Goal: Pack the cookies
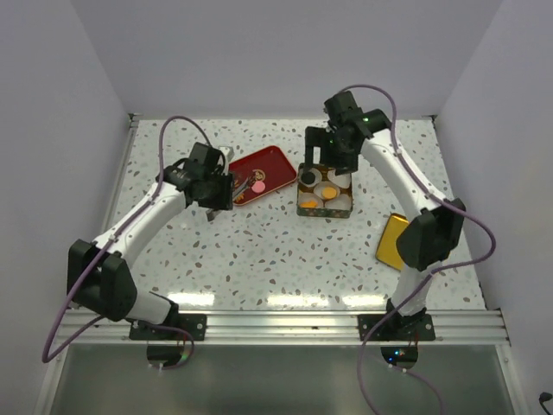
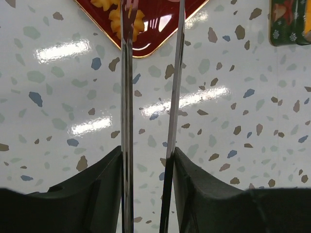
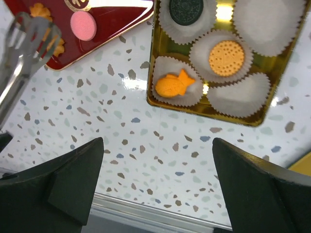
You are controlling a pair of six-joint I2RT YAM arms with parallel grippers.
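The cookies lie in two places. A pink one [image 3: 82, 25] and orange ones [image 2: 121, 22] sit on the red tray [image 1: 263, 171]. A dark one [image 3: 185, 9], a round orange one [image 3: 226, 57] and a fish-shaped orange one [image 3: 174, 83] each rest in a paper cup inside the gold tin [image 3: 204, 109]. My left gripper [image 2: 148, 165] is shut on metal tongs [image 2: 127, 97], whose tips reach over the tray's corner. Above the tin's near edge my right gripper [image 3: 158, 145] is open with nothing in it.
A yellow lid [image 1: 393, 242] lies by the right arm. Two white cups [image 3: 238, 94] in the tin hold nothing. The tongs' tips [image 3: 24, 53] show over the tray in the right wrist view. White walls close off the table's left, back and right.
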